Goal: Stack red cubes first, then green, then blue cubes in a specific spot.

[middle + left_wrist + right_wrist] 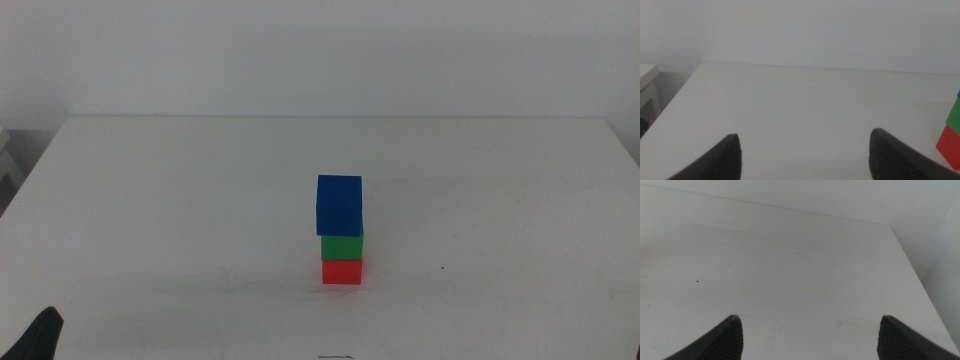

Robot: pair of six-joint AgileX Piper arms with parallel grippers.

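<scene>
A stack of three cubes stands on the white table (200, 200) near the middle front. The red cube (342, 271) is at the bottom, the green cube (342, 247) sits on it, and the blue cube (339, 205) is on top, shifted slightly left. The stack's edge shows in the left wrist view: red cube (950, 146), green cube (955, 117). My left gripper (805, 155) is open and empty, raised at the front left corner (38, 338), well away from the stack. My right gripper (807, 337) is open and empty over bare table, outside the middle view.
The table's far edge meets a plain white wall. The table's left edge (670, 107) drops off beside a white piece of furniture (647, 80). The table's right edge (912, 265) shows in the right wrist view.
</scene>
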